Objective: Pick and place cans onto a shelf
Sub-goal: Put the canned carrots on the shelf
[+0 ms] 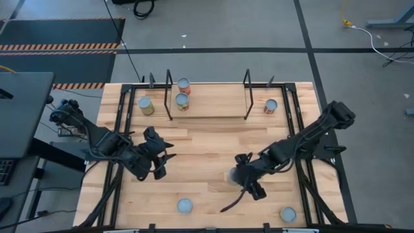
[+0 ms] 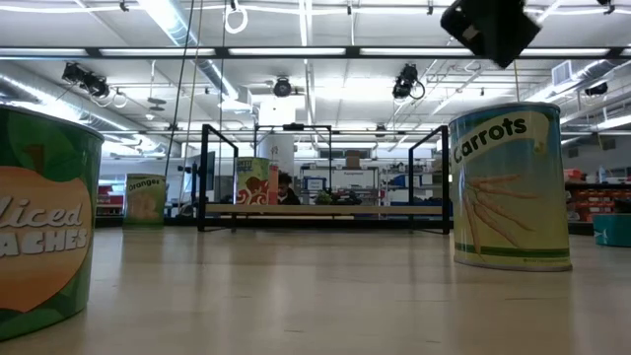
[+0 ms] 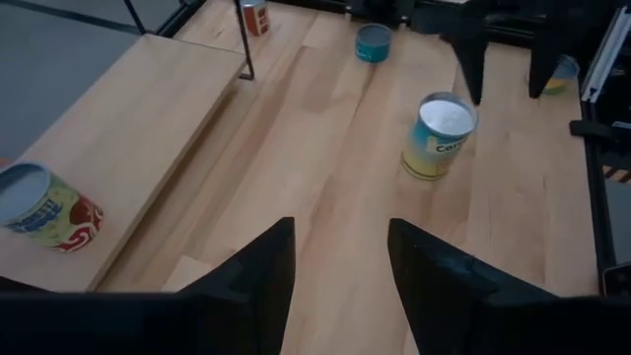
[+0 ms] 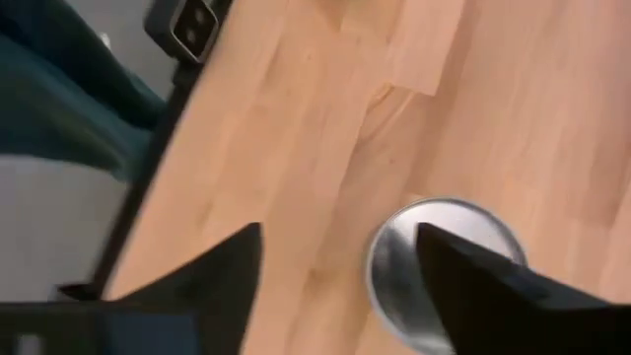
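pale wooden tabletop fills the overhead view, framed by black rails, with grey floor and hazard-striped mats beyond it. along the far edge sits the shelf, a narrow light-wood board between thin black rod uprights. two cans stand on it toward its left end: one with a red-orange side at the back and one with a yellowish label just in front. another yellowish can stands on the table just left of the shelf, and a blue-topped can stands just right of it. near the front edge are a grey-topped can at the middle and another can toward the right corner. the right gripper hovers over the middle-right of the table directly above a silver-topped can; in its wrist view the dark fingers are spread apart, one over the lid and the other off to its left, so the jaws are open and holding nothing. the left gripper hangs over the left-middle of the table, fingers parted with bare wood between them, empty. from table height, a carrots can and a sliced peaches can loom close, with the shelf farther back.
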`<state>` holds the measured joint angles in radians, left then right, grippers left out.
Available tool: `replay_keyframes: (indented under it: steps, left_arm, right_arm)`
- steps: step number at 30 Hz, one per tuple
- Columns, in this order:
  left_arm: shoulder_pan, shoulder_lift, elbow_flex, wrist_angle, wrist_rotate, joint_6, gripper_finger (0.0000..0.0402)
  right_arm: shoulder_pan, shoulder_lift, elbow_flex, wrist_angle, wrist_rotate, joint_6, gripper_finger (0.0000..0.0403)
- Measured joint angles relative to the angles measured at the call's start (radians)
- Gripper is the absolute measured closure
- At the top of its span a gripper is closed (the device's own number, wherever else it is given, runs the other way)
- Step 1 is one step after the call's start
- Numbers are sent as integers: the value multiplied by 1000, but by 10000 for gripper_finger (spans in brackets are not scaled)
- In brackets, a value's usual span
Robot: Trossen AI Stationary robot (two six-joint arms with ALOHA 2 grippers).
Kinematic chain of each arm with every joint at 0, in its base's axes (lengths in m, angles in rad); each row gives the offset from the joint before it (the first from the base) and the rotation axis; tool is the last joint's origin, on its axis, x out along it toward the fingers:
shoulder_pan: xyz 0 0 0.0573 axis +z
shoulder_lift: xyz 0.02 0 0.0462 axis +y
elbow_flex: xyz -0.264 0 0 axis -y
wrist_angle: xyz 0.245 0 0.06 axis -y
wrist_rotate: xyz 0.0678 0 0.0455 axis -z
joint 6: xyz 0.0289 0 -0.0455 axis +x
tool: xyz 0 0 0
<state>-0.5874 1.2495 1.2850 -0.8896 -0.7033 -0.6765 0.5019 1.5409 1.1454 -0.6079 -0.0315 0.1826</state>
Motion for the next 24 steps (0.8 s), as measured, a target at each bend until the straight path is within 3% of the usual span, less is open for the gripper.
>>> replay_keyframes:
  steps: [4, 6, 11, 24]
  left_arm:
    - [24, 0, 0, 0, 1, -19, 232]
    - [35, 0, 0, 0, 0, -20, 232]
    - [65, 0, 0, 1, 1, -20, 232]
    - [133, 0, 0, 1, 1, -43, 232]
  right_arm:
    - [-15, 27, 0, -2, 9, -112, 28]
    - [-25, 31, 0, -8, 28, -149, 10]
    - [-58, 30, -4, -25, 58, -279, 23]
    - [-145, 30, -141, 84, -30, -395, 18]
